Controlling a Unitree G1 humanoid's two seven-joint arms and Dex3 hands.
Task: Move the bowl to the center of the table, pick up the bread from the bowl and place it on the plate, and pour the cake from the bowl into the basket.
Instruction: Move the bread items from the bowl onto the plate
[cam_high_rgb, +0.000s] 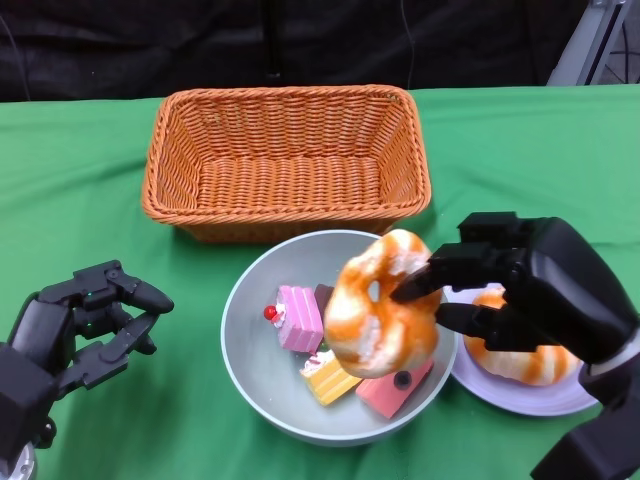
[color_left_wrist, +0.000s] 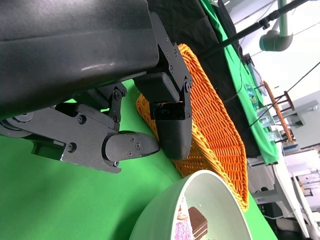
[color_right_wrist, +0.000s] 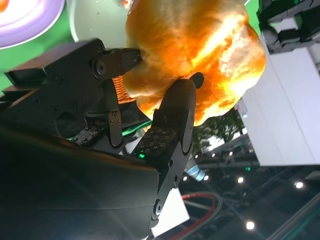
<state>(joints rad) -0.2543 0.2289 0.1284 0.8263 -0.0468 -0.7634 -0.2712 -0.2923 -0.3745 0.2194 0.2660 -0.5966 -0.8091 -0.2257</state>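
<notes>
The right hand (cam_high_rgb: 520, 290) pinches the bread (cam_high_rgb: 382, 305) above the bowl (cam_high_rgb: 250, 350) (left hand (cam_high_rgb: 95, 320) empty); a fingertip grip could drop it short of the plate (cam_high_rgb: 520, 395)

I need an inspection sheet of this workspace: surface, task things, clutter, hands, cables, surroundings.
Surface: green cloth table.
Task things: grey round bowl holds small cake pieces; orange glazed ring bread is lifted above the bowl; another glazed bread lies on the lilac plate; woven orange basket has nothing in it.
Clutter: nothing seen.
Hands: right hand grips the ring bread; left hand holds nothing, fingers closed, beside the bowl.
Cables: a red cable shows in the right wrist view, off the table.
Surroundings: black backdrop behind the table.
</notes>
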